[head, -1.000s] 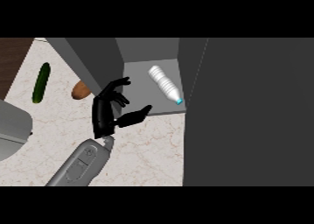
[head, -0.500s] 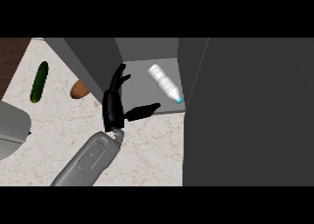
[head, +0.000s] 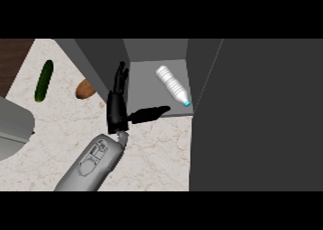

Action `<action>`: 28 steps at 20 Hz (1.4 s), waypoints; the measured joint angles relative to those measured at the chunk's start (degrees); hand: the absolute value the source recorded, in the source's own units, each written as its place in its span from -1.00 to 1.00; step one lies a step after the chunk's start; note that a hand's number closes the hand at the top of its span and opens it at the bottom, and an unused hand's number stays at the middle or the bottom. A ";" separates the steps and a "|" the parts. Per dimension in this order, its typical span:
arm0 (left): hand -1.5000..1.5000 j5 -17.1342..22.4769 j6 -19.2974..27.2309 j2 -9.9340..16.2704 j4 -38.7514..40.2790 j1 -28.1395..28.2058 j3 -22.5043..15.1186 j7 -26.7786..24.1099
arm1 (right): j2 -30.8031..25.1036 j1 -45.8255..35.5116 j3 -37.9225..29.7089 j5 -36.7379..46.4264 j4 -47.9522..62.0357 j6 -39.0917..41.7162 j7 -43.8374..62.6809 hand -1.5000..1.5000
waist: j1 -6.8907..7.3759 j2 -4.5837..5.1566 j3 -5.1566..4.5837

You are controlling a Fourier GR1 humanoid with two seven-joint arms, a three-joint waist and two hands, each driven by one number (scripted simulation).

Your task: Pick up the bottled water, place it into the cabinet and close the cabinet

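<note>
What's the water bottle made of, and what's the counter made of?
The water bottle looks like plastic: white and opaque, ribbed along its sides, with a small blue cap. The counter looks like polished stone, maybe marble: cream with faint brownish veins and a smooth, flat top. It could be a laminate copy.

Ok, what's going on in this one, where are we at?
The bottled water already lies on its side inside the open cabinet. One hand is in view, fingers straight, by the cabinet's left side wall, thumb pointing toward the shelf. It holds nothing. The cabinet is not yet closed. A cucumber lies on the counter to the left.
</note>
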 measured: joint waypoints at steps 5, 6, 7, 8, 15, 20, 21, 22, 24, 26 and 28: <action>-1.00 5.60 -7.30 -0.81 -0.32 1.09 1.96 -7.34 | -0.06 1.05 0.52 0.76 -0.94 -0.49 -0.05 -1.00 | 0.75 -0.06 -0.10; -1.00 6.51 -8.84 -0.98 -0.04 1.24 2.36 -9.27 | 0.06 0.99 0.67 0.91 -0.76 -0.50 -0.28 -1.00 | 0.88 -0.08 -0.08; -1.00 7.35 -10.26 -1.32 0.43 1.27 2.80 -10.92 | -0.08 1.33 0.66 0.97 -0.91 -0.39 -0.62 -1.00 | 1.12 -0.17 -0.06; -1.00 8.30 -11.91 -1.46 0.59 1.30 3.08 -11.95 | -0.29 1.45 0.32 0.75 -1.30 -0.51 -0.29 -1.00 | 1.37 -0.21 -0.06; -1.00 12.31 -20.95 -1.70 0.55 1.83 4.17 -15.46 | -0.92 4.61 0.77 1.03 -3.68 -1.29 -0.39 -1.00 | 2.53 -0.23 -0.14; -1.00 14.00 -25.03 -0.50 -2.57 2.77 4.24 -12.86 | -0.17 5.91 2.91 3.42 -2.72 -2.39 -1.95 -1.00 | 2.98 0.08 -0.25; -1.00 13.94 -25.25 -0.21 -3.80 3.29 4.06 -12.35 | -0.10 6.32 3.49 3.75 -3.54 -2.87 -1.48 -1.00 | 3.08 0.11 -0.23; -1.00 14.04 -26.14 0.18 -4.92 3.97 3.90 -12.13 | -0.11 6.56 3.60 3.69 -3.51 -2.96 -1.68 -1.00 | 3.12 0.14 -0.22; -1.00 13.69 -25.73 0.30 -8.68 5.12 3.71 -10.97 | -0.53 6.10 2.84 2.95 -3.35 -2.84 -1.61 -1.00 | 3.32 0.05 -0.15; -1.00 13.76 -25.91 0.94 -13.08 7.38 3.39 -9.62 | -0.77 6.71 3.17 2.90 -3.42 -2.81 -2.04 -1.00 | 3.44 0.01 -0.10; -1.00 13.91 -26.35 1.65 -17.48 10.08 3.00 -8.80 | -0.58 6.85 4.11 3.52 -3.72 -3.42 -1.78 -1.00 | 3.56 -0.04 -0.07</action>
